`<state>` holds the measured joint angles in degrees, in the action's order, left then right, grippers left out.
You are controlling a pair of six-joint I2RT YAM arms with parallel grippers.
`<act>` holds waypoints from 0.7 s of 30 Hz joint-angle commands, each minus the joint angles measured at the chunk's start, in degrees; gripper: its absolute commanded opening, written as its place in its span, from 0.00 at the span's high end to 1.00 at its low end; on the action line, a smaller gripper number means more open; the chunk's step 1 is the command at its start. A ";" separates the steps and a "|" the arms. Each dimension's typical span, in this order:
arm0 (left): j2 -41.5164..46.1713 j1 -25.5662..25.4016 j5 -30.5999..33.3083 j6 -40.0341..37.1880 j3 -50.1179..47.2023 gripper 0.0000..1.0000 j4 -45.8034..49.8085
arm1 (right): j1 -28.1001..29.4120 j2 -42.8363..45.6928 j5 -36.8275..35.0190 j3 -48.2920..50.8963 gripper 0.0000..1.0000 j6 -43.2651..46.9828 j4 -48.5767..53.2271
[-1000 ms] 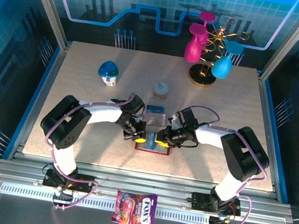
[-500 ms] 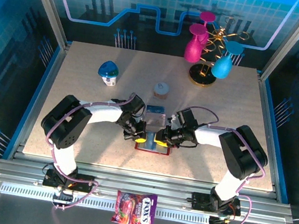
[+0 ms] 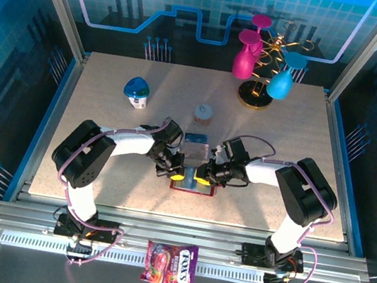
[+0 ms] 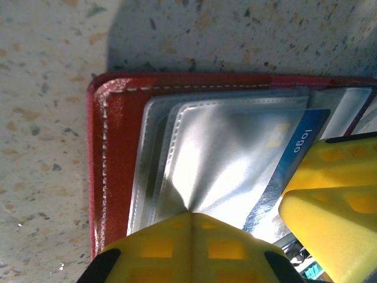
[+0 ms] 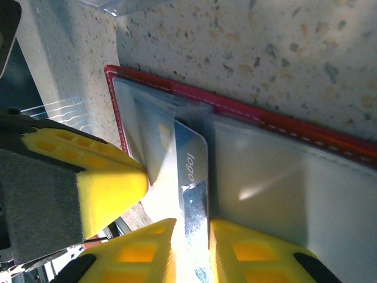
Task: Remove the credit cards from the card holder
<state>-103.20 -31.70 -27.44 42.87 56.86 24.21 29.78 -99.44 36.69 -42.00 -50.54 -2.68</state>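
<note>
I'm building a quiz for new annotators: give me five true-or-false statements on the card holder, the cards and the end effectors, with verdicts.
1. The card holder lies open on the table. True.
2. The right end effector has its fingers apart over a card printed "logo". True.
3. The left end effector is wide open. False: it is shut, its tip on a clear pocket.
4. The candy packet lies beside the card holder. False: it sits off the table, by the rail in front of the arm bases.
5. The card holder is blue. False: it is red.
</note>
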 commanded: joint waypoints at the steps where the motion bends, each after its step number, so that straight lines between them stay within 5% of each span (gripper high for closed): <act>1: -2.10 -0.72 0.81 -1.40 0.20 1.00 2.95 | -0.65 0.68 1.70 0.61 0.80 -0.72 -1.63; 21: -2.19 -0.71 0.54 -2.00 0.71 1.00 3.57 | -2.82 3.16 -0.26 0.08 0.90 5.20 6.70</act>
<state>-103.63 -31.90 -27.88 42.11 57.25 24.23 28.25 -97.91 36.67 -41.98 -48.05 0.21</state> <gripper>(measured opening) 0.051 0.103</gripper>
